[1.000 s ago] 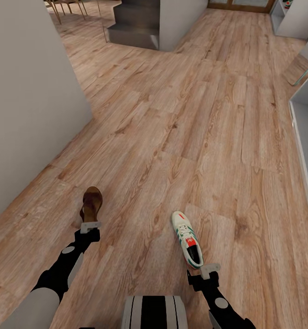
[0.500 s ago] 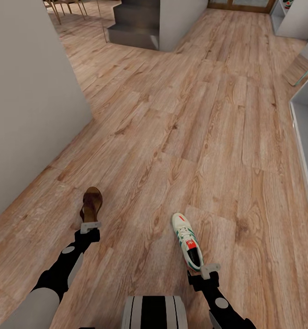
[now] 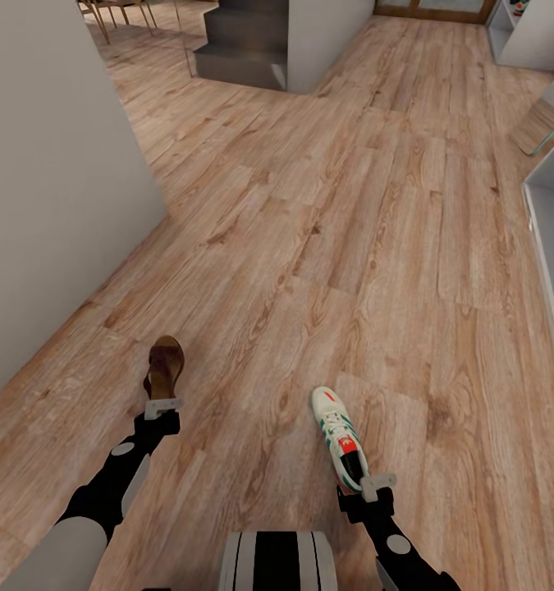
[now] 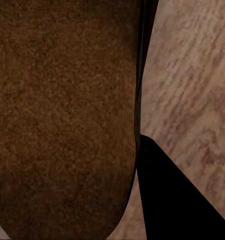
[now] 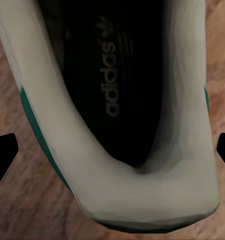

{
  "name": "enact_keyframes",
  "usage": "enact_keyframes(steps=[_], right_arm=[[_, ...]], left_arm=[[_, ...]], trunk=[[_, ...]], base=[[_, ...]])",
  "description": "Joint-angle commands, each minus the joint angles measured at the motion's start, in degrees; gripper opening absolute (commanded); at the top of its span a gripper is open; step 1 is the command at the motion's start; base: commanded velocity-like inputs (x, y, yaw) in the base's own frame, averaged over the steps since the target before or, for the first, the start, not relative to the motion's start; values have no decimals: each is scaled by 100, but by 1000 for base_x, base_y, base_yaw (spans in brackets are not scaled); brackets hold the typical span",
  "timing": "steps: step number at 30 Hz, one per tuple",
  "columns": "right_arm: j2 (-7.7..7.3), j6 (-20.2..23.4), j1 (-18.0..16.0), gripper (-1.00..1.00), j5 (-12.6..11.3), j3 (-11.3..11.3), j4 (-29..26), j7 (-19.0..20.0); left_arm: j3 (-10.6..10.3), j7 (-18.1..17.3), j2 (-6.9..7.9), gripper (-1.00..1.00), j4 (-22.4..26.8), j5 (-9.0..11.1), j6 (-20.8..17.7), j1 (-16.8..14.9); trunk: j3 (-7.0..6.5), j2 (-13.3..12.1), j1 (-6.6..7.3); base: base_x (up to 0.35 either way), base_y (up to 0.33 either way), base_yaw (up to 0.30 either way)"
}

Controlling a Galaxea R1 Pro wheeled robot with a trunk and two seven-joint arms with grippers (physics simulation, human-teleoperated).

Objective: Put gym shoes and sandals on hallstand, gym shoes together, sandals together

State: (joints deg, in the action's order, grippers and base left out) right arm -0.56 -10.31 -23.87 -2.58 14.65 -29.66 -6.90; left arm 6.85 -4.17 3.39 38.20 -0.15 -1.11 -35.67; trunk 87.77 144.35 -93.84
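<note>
Left gripper at heel of dark brown leather sandal, apparently clamped. Right gripper open around heel of white green-striped sneaker above wood-plank floor.

The corridor floor is warm light-brown plank with darker wood grain and knots. The sandal is dark brown leather with a tan-brown insole — up close that insole looks speckled and suede-like, edged in near-black. The gym shoe is white with green side stripes and an orange-red tongue patch; its lining is black with pale grey lettering, the collar off-white, a teal-green band along the sole. The wall is plain pale grey — the steps a darker grey.
</note>
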Motion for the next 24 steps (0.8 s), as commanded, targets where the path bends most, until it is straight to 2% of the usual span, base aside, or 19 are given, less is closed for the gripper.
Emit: enact_keyframes(steps=[1, 9, 10, 24], right_arm=[[-6, -15, -4, 100, -29, 46, 4, -48], [-6, -17, -4, 100, -30, 46, 4, -48], [-6, -16, -4, -100, -26, 47, 5, -48], [-14, -24, -4, -100, -23, 45, 4, -47]], left_arm=[[27, -48, -4, -100, 3, -21, -8, -1], [22, -48, -5, -100, 3, -20, -3, -1], [23, -48, -5, -100, 3, -20, -3, -1], [19, -49, 3, -100, 4, -20, 14, 3]], trunk=[[3, 1, 0], [3, 1, 0], [3, 1, 0], [3, 1, 0]], base=[[28, 17, 0], [10, 6, 0], [1, 1, 0], [0, 0, 0]])
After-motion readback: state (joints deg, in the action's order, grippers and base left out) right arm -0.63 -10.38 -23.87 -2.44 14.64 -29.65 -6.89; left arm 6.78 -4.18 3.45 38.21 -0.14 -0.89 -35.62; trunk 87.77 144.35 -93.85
